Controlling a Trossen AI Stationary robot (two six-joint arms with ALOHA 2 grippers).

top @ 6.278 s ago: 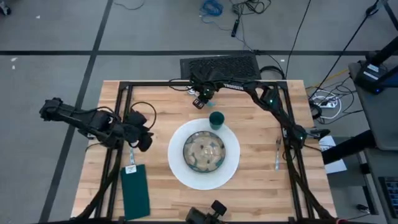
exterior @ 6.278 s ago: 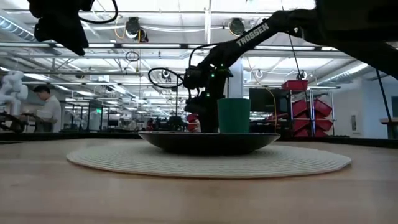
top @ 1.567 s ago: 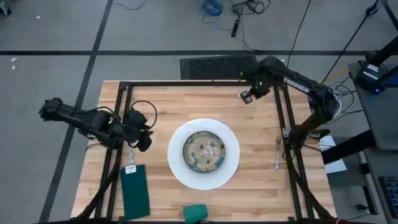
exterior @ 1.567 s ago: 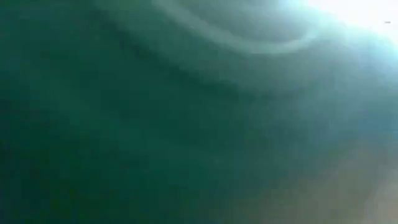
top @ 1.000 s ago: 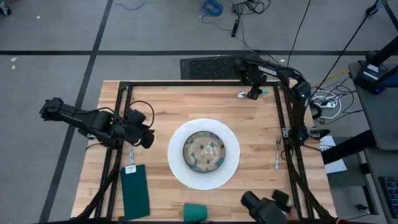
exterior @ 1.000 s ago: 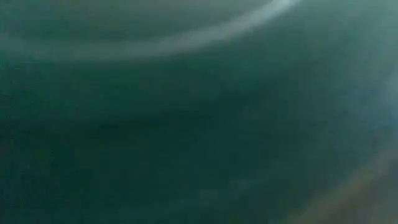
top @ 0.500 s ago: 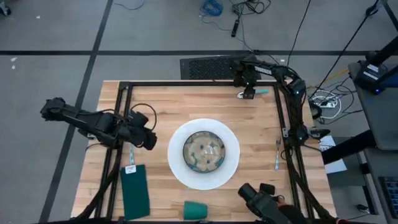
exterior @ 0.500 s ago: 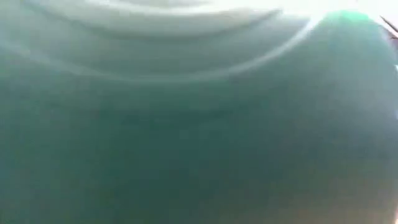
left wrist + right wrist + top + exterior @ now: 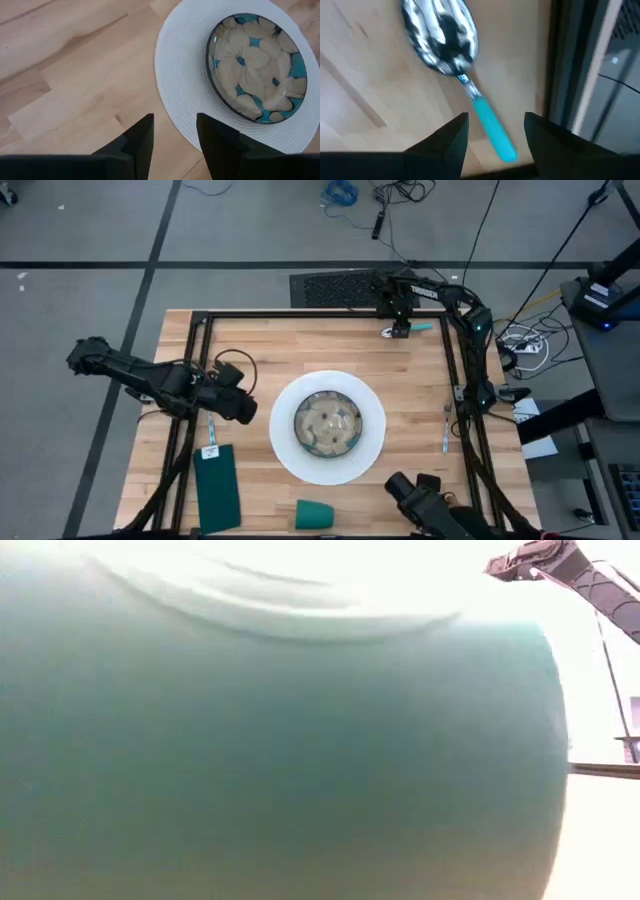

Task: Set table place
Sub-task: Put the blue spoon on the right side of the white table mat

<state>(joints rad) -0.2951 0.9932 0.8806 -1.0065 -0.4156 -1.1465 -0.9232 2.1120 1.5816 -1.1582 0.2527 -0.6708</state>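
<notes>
Presently, right gripper (image 9: 492, 131): at the desk's (image 9: 270, 340) far edge, poised over the spoon (image 9: 454, 66), jaws parted to either side of its teal handle, holding nothing. Left gripper (image 9: 174, 134): near the white placemat (image 9: 180, 95) that carries the floral bowl (image 9: 257, 65), jaws apart and empty. Also on the desk: green napkin (image 9: 217, 490), green cup (image 9: 314, 514) on its side, fork (image 9: 446, 428). Recommended handling: descend squarely, close on the handle mid-length, probably clear of the black frame (image 9: 580, 75) beside it.
</notes>
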